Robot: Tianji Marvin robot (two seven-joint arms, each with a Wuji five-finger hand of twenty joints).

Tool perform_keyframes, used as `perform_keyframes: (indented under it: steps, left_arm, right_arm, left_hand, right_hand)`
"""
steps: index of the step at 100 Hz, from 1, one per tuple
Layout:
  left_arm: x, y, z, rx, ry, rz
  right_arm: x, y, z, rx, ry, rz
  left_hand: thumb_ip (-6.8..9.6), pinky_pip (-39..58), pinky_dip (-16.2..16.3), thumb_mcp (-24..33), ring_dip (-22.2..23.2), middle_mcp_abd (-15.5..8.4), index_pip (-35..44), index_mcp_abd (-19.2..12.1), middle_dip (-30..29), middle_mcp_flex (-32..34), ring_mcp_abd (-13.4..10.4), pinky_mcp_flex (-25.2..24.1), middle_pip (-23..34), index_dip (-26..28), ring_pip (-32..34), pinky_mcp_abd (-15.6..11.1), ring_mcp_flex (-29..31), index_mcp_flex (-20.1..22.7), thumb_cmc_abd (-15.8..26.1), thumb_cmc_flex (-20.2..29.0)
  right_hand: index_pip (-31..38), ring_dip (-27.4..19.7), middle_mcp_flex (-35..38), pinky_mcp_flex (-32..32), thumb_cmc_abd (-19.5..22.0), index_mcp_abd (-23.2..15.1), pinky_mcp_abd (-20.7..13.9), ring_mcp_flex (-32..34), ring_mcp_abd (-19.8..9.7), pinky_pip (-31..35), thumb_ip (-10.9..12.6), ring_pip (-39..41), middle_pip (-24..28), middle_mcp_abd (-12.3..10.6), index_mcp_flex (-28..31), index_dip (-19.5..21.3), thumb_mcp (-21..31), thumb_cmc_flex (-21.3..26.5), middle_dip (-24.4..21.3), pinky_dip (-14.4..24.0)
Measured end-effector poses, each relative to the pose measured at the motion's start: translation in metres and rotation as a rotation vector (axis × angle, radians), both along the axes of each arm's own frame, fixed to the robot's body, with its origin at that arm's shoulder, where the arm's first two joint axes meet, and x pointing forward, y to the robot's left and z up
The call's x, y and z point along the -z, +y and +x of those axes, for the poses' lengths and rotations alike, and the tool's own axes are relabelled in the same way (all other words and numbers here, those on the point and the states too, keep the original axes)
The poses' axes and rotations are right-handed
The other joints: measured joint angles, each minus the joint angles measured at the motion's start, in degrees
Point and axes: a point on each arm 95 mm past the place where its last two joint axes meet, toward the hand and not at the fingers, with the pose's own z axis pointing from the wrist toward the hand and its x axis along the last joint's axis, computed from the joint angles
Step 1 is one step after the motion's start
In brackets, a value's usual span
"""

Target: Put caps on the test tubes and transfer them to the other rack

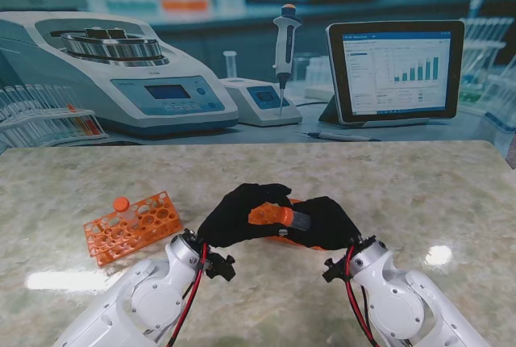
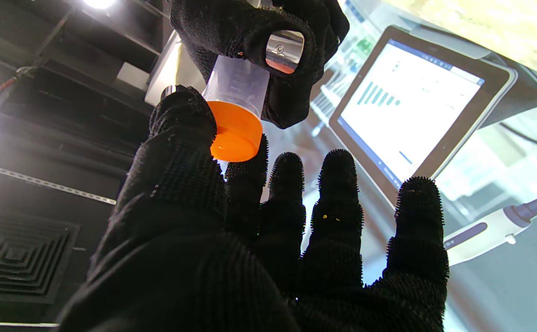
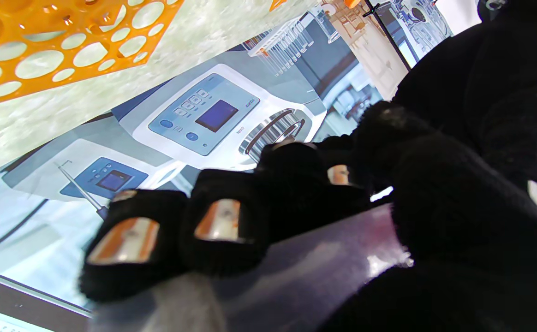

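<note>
- From the stand camera, both gloved hands met over the middle of the marble table (image 1: 419, 194), nearer to me than the backdrop of lab equipment.
- My right hand (image 1: 322, 222) was wrapped around the clear test tube (image 1: 297, 219), fingers curled over its body; in the right wrist view those fingers (image 3: 222, 226) pressed on the translucent barrel (image 3: 305, 272).
- The tube lay roughly level, its long axis running left to right across the table, with the mouth end pointing toward my left.
- My left hand (image 1: 242, 211) had the orange cap (image 1: 266, 214) on that mouth end; in the left wrist view the cap (image 2: 234, 133) sat pinched between thumb (image 2: 183, 124) and index finger (image 2: 247, 170), with the other three fingers spread apart and touching nothing.
- In that view the cap's flat top faced the camera and the tube (image 2: 236, 85) ran away from it into the right hand (image 2: 259, 41).
- An orange rack (image 1: 133, 226) lay on my left, well apart from the hands, holding one capped tube (image 1: 122, 206) upright at its far end.
- A second orange rack (image 3: 61, 41) showed in the right wrist view, its holes vacant where visible.
</note>
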Motion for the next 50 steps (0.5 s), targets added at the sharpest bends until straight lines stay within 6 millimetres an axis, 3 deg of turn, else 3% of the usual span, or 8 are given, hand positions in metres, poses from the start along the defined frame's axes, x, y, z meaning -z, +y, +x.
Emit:
perform_keyframes:
  steps: [50]
  left_arm:
    - [-0.0011, 0.0002, 0.0001, -0.007, -0.034, 0.025]
  right_arm:
    - [0.0005, 0.0004, -0.0002, -0.001, 0.002, -0.003]
  left_hand:
    - [0.00, 0.0, 0.0, 0.0, 0.0, 0.0, -2.1, 0.2, 0.0, 1.1, 0.0, 0.0, 0.0, -2.6, 0.1, 0.0, 0.6, 1.5, 0.0, 0.3]
  right_hand:
    - [0.4, 0.0, 0.0, 0.0, 0.0, 0.0, 0.0, 0.0, 0.0, 0.0, 0.0, 0.0, 0.0, 0.0, 0.0, 0.0, 0.0, 0.0, 0.0, 0.0]
